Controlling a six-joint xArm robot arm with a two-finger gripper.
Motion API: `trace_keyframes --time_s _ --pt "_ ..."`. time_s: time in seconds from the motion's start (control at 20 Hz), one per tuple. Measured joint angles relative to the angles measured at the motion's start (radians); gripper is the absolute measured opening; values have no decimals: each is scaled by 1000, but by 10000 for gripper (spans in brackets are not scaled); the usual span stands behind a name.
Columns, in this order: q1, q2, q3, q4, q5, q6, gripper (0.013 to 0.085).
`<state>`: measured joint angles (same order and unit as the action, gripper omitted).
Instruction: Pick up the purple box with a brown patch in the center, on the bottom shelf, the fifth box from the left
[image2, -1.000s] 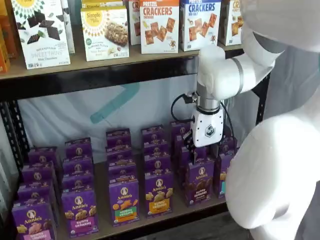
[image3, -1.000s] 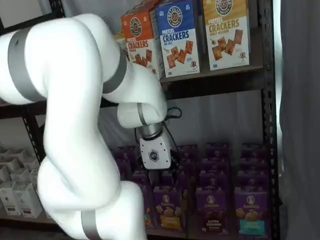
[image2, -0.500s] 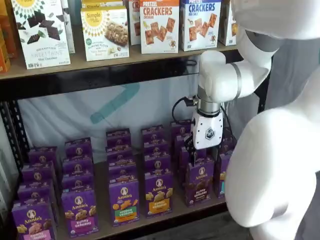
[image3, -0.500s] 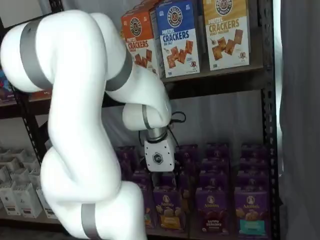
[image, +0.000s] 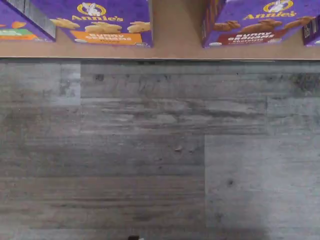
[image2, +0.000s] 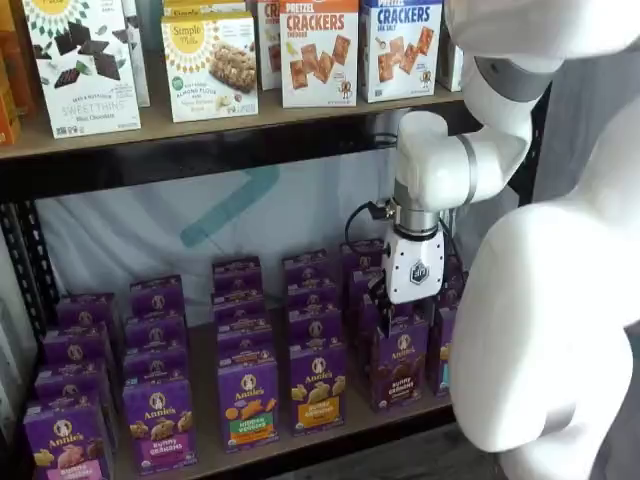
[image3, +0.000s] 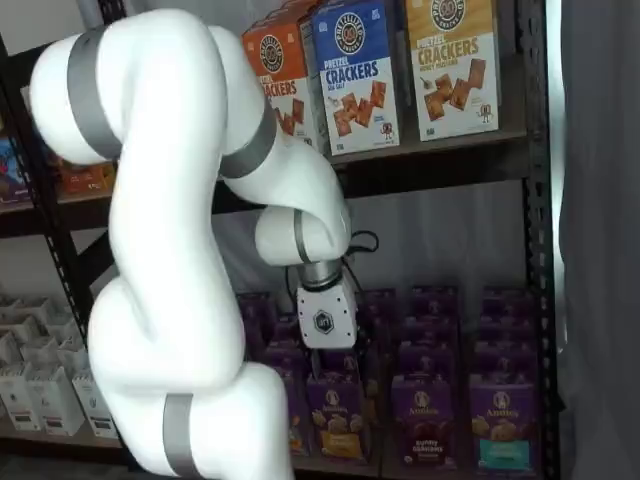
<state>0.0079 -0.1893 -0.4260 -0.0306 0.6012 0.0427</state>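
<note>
Two fingers I can't read — the gripper (image2: 400, 312), right of centre, hides its grip state above the purple box (image2: 399, 364). I'd descend squarely over that carton's top on the bottom shelf (image2: 205, 455) — clear of neighbours.

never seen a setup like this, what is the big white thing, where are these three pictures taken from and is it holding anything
The big white thing is a robot arm with a gripper at its end. Two pictures come from fixed cameras facing the shelves. The third comes from a camera on the arm's wrist, looking down past the bottom shelf edge at a grey wood-look floor. That shelf holds rows of small purple Annie's cartons; the shelf above holds larger cracker boxes. The gripper hangs just above the purple box with the brown patch. It holds nothing visible, and whether its fingers are open is unclear.
</note>
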Motion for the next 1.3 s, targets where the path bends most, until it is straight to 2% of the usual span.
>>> trace_keyframes --time_s 0.15,0.5,0.7,1.05,1.15,1.3 --pt "-3 41 -15 -12 -27 7 850" --pt "-7 145 -56 -1 -86 -6 850" --pt "-11 200 -77 -21 -122 8 850" --pt "-16 280 -110 -14 -172 -3 850" --pt "-21 300 -122 -30 -178 6 850" --pt "-27 326 -137 -21 -190 -8 850"
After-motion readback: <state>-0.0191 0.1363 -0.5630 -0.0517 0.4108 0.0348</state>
